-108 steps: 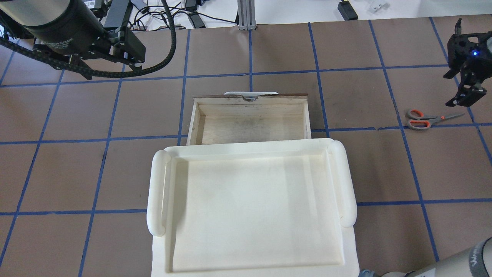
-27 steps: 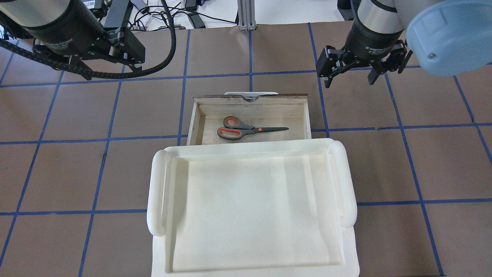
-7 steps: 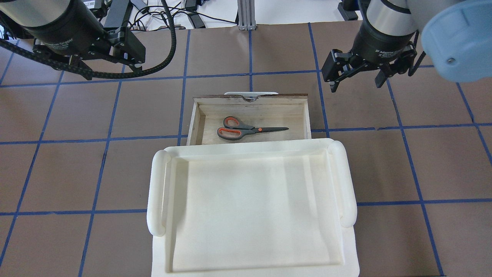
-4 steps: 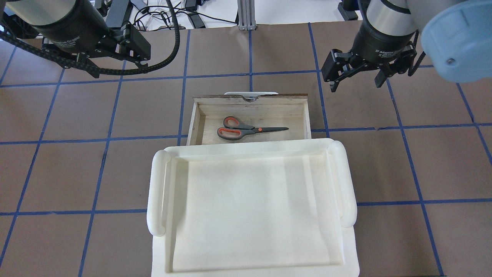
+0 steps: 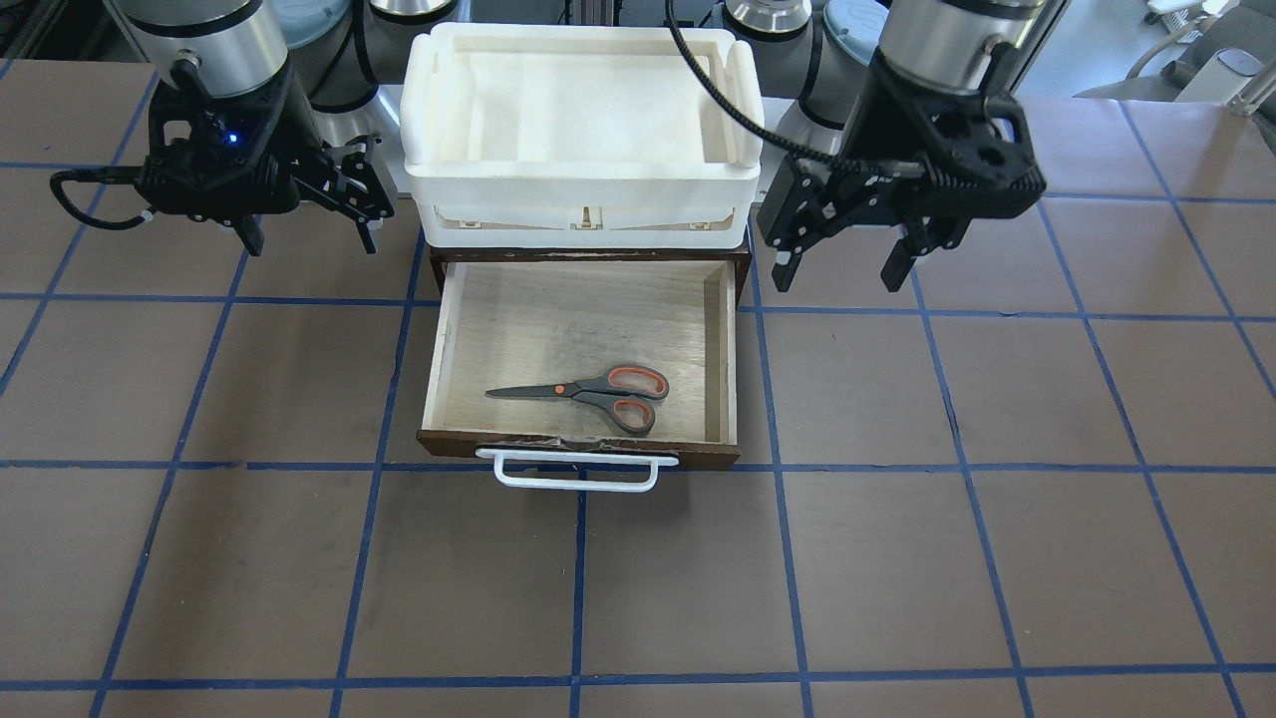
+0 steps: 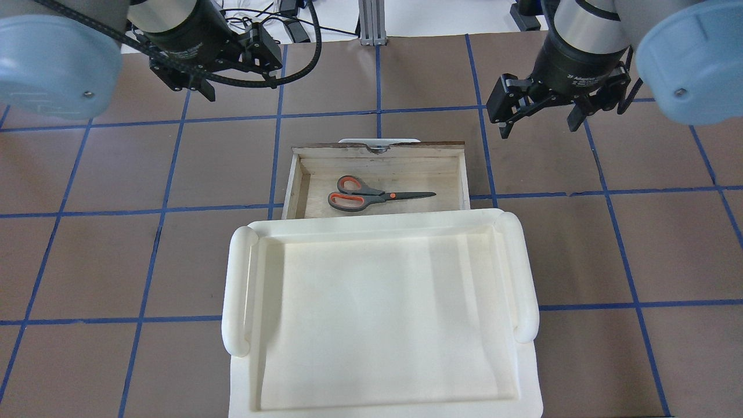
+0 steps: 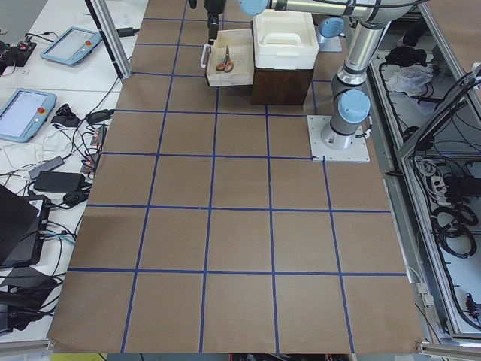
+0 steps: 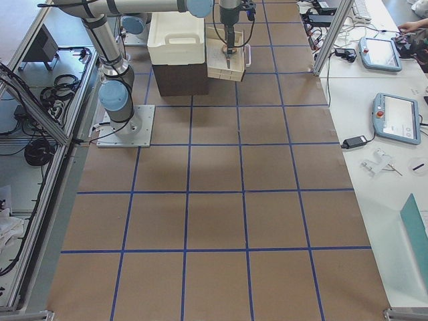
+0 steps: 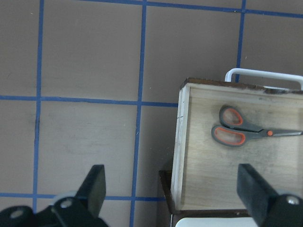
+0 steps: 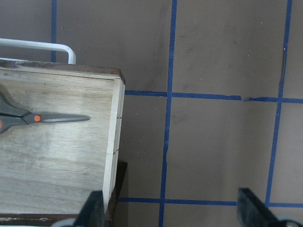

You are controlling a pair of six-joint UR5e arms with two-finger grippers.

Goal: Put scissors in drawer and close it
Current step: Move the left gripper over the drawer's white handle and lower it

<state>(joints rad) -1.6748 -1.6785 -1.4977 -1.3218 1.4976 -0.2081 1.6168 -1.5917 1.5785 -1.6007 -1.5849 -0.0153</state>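
The scissors (image 5: 588,391) lie flat inside the drawer (image 5: 729,359), close to its front wall, with the loops toward the robot's left and the blades pointing to its right. The drawer stands pulled out across the worktop (image 5: 897,558), its white bar handle (image 5: 573,480) facing away from the robot. A white plastic bin (image 5: 578,194) sits on the dark cabinet (image 7: 282,84), right above the drawer's back end. The left gripper (image 5: 837,279) hovers beside that back corner, fingers spread wide and holding nothing. The right gripper (image 5: 309,242) hangs on the opposite flank, likewise spread and empty. Blue tape lines (image 5: 957,466) grid the brown surface.
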